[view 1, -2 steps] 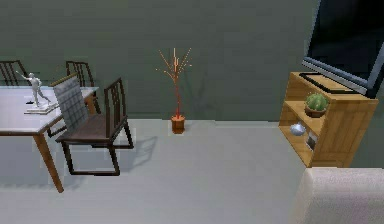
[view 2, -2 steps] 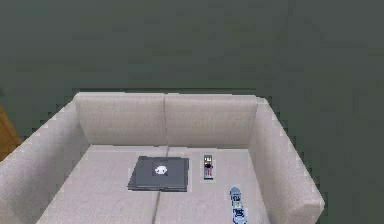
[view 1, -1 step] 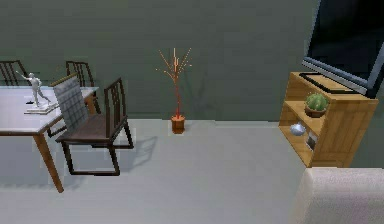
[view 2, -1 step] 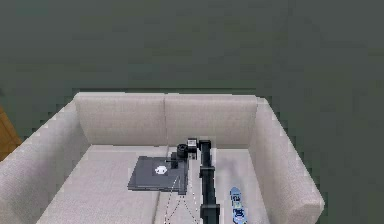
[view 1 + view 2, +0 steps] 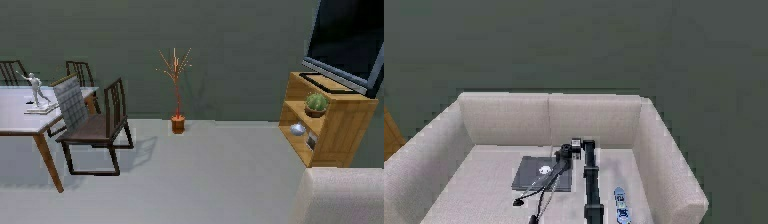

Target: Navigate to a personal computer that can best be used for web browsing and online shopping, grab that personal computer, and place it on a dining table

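A dark, flat laptop (image 5: 529, 168) lies closed on the seat of a cream sofa (image 5: 554, 115) in the arm side view. The arm's dark bar rises from the bottom edge. At its far end the gripper (image 5: 544, 190) hangs over the laptop's far right corner, its thin fingers pointing down and to the left. With the laptop lying on the cushion behind it, I cannot tell whether the gripper holds anything. In the forward view, a dining table (image 5: 20, 115) with a pale top and wooden legs stands at the left.
A white statue (image 5: 37, 92) stands on the table, with dark chairs (image 5: 95, 125) around it. A thin potted plant (image 5: 177, 85) stands by the far wall. A wooden stand (image 5: 335, 125) at the right bears a TV (image 5: 350, 45) and a cactus (image 5: 317, 103). A remote-like thing (image 5: 621, 203) lies on the sofa seat.
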